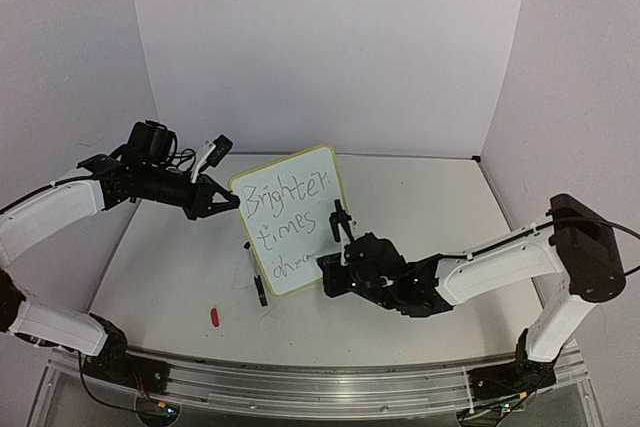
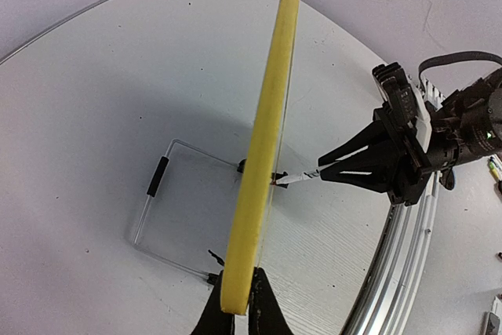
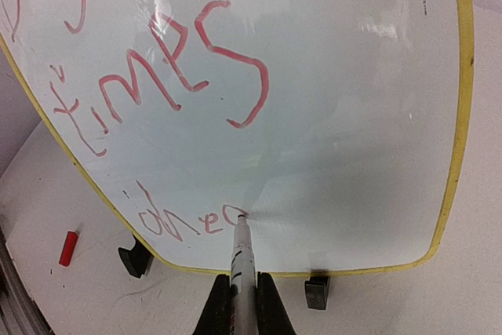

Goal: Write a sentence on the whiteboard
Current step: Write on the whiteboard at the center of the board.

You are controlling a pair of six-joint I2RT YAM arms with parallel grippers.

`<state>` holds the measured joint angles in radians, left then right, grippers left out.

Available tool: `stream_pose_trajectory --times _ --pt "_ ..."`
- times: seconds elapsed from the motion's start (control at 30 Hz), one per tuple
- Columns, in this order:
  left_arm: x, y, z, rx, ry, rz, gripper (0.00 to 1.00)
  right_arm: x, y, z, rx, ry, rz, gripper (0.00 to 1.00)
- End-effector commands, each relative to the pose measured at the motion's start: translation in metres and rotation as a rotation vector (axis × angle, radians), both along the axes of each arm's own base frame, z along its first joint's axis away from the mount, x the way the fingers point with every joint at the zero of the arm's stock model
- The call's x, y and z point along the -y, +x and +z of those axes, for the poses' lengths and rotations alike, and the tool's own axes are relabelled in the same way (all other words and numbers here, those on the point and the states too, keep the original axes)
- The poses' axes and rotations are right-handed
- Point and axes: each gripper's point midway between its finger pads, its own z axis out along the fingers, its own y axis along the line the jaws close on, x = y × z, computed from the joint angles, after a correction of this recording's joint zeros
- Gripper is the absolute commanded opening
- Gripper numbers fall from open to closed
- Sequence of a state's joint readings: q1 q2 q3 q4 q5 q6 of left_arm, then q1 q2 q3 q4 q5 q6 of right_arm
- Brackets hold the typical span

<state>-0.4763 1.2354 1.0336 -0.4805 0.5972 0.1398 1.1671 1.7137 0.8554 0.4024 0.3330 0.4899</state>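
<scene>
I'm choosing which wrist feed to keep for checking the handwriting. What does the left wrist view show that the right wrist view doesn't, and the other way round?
Only the left wrist view: the whiteboard edge-on, the wire stand behind it, the left claw pinching its rim, and the right claw seen from outside.

Only the right wrist view: the sentence in red strokes with a partial third line, two black feet, and a red cap.

Both: the board, the marker with its tip on it, and the white table.
</scene>
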Motion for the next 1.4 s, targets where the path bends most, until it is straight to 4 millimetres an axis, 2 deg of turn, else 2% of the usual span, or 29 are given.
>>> stream_pose_trajectory --times 0.0,0.13,0.53,0.93,1.17,1.37 --pt "-0.013 0.001 -0.025 -0.013 0.103 0.033 0.00 -0.003 0.010 0.040 0.063 0.077 -0.031 0.00" --pt "-0.013 0.001 -0.025 -0.014 0.104 0.034 0.00 -0.003 0.010 0.039 0.063 0.074 -0.030 0.00" --pt "-0.012 0.001 -0.026 -0.014 0.103 0.032 0.00 0.003 0.008 0.003 0.003 0.017 -0.052 0.00" --pt "-0.012 0.001 -0.025 -0.015 0.102 0.031 0.00 0.006 0.007 -0.011 -0.027 -0.013 -0.067 0.00" --pt "-0.012 0.001 -0.025 -0.015 0.101 0.030 0.00 0.009 0.009 -0.007 -0.019 -0.015 -0.081 0.00" --pt "-0.012 0.001 -0.025 -0.013 0.100 0.030 0.00 0.012 0.008 0.008 0.003 0.012 -0.078 0.00"
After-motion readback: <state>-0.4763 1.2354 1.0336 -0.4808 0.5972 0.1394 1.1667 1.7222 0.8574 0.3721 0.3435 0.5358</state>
